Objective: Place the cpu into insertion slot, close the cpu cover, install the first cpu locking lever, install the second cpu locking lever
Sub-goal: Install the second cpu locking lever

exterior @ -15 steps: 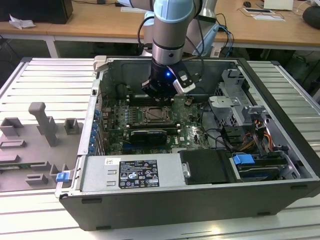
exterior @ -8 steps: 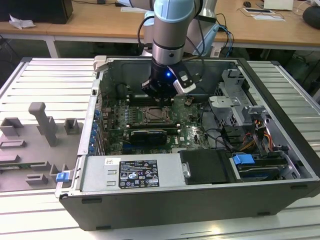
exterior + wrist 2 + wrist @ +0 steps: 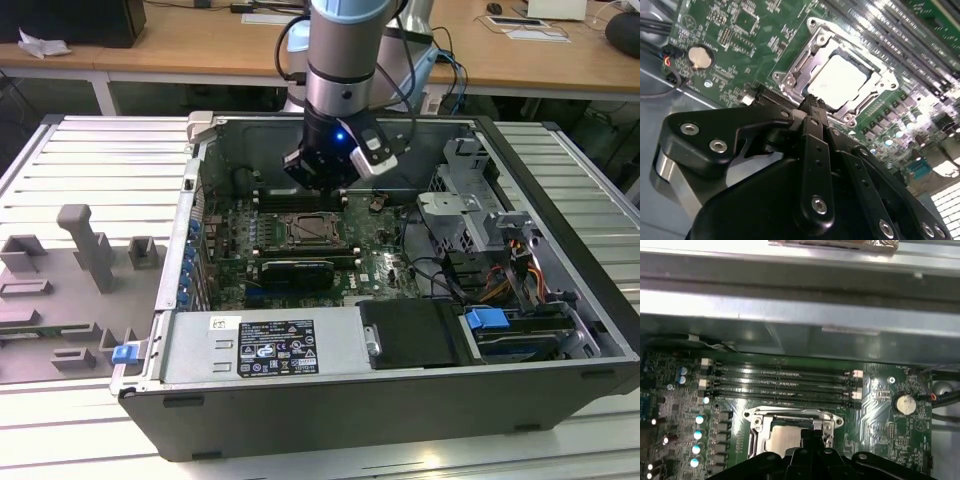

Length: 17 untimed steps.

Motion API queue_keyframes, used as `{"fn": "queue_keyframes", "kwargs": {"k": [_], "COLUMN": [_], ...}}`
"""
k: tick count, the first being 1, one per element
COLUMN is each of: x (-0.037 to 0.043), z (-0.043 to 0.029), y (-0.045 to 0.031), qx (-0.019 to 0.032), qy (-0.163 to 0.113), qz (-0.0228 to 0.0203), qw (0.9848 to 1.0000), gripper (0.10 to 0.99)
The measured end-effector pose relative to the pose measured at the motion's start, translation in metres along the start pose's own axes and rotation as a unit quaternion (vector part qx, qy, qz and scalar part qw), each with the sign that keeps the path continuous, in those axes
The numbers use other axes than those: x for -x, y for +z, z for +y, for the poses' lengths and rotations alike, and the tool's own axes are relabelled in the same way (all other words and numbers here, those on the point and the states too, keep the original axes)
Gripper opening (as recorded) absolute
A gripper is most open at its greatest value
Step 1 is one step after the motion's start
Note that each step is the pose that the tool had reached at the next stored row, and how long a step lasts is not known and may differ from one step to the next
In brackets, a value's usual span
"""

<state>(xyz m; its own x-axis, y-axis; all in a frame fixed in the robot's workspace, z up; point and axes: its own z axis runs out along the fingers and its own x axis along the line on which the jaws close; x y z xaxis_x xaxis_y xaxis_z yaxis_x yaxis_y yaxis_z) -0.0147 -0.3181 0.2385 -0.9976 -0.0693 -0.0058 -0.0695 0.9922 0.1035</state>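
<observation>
The cpu sits in its socket with the cpu cover closed over it, and the tool — fingers pressed together, gripping nothing — hangs just above the socket's edge, where descending off-line could scrape the motherboard.

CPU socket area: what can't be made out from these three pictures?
- Near edge of the cpu and its cover: first wrist view, hidden behind the gripper.
- Locking levers: too thin to tell latched or free, second wrist view.
- Gripper's fingertips: exterior view, too dark against the motherboard.
- Socket's near corner: second wrist view, covered by the gripper's body.
</observation>
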Motion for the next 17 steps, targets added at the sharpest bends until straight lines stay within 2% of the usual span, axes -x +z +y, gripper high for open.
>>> {"fn": "queue_keyframes", "kwargs": {"k": [5, 7, 17], "x": [-0.0008, -0.0008, -0.0010], "z": [-0.0112, -0.0115, -0.0136], "y": [-0.0011, -0.0044, -0.0047], "qx": [0.0000, 0.0001, 0.0000], "qy": [0.000, 0.000, 0.000], "qz": [0.0000, -0.0001, 0.0000], "qw": [1.0000, 1.0000, 1.0000], "gripper": [0.102, 0.102, 0.102]}}
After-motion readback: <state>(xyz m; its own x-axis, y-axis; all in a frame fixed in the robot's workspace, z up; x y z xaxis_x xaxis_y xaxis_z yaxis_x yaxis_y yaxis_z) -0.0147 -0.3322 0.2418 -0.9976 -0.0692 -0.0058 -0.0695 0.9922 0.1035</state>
